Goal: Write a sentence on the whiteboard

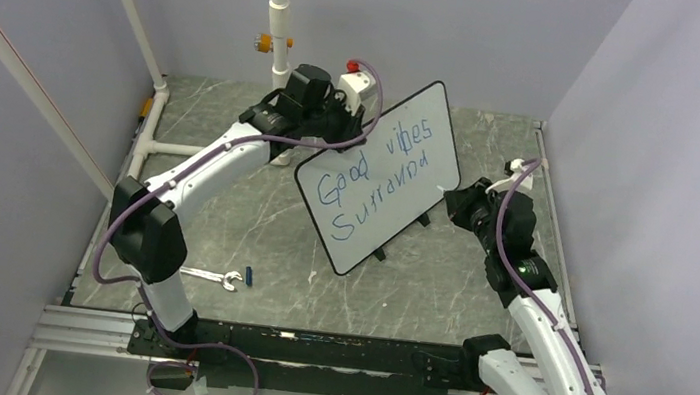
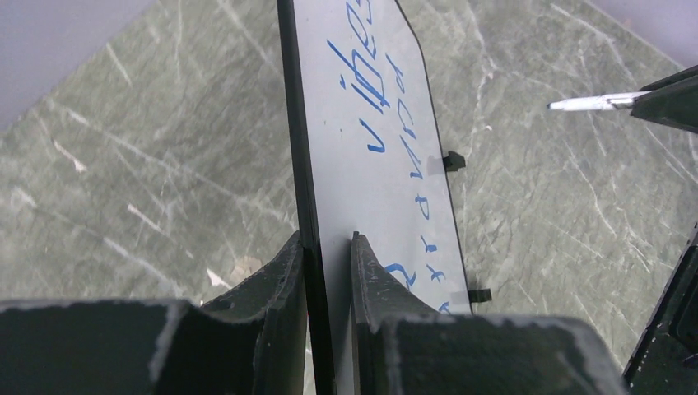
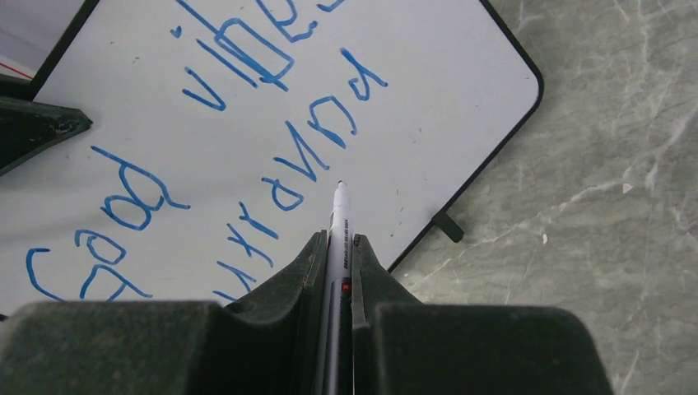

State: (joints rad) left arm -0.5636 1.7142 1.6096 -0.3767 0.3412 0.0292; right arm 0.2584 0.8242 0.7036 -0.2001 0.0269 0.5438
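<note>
The green stone table (image 1: 253, 216) is the biggest thing here. In the middle of it is the whiteboard (image 1: 384, 177). It is tipped at a slant, with its small black feet along the lower edge.

The left claw (image 2: 328, 243) reaches in from the left. It pinches the top edge of the board, with one finger on the back and one on the white front.

The right claw (image 3: 333, 243) is just beside the board's right side. Its two fingers squeeze a white marker (image 3: 339, 214). The marker tip points at the board. From the left wrist, you can see a gap between the tip and the board.

The sentence (image 3: 132, 197) is in blue. The top line says "Good vibes". The line below it is messy and hard to read.

A small silver wrench (image 1: 210, 276) lies on the table by the left arm's base. A tiny blue thing (image 1: 249, 275) lies just beside it.
</note>
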